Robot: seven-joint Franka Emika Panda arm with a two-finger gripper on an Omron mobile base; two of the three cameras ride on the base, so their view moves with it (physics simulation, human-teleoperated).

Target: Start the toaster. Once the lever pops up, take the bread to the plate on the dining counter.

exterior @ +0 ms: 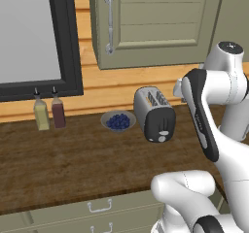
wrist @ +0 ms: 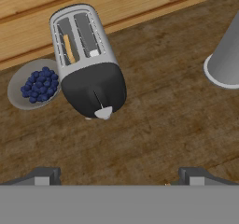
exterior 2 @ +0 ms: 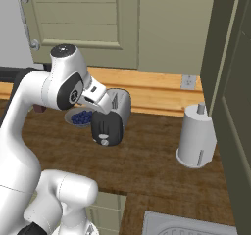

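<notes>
The silver toaster point(wrist: 83, 37) lies below my hand on the wood worktop, its black end panel point(wrist: 95, 91) towards me. It also stands in the left base view point(exterior: 154, 113) and the right base view point(exterior 2: 112, 117). The pale grey lever point(wrist: 103, 112) sticks out low on that panel. A thin tan edge of the bread point(wrist: 68, 48) shows in the left slot. My gripper point(wrist: 119, 177) hangs above the worktop, short of the end panel, open and empty, with fingertips point(wrist: 45, 176) wide apart. The plate and the dining counter are out of view.
A grey bowl of blueberries point(wrist: 35, 84) touches the toaster's left side. Two bottles point(exterior: 49, 112) stand by the wall further left. A white paper towel roll point(exterior 2: 196, 136) stands to the right. Cupboards hang above. A sink corner point(exterior 2: 186, 225) sits near right.
</notes>
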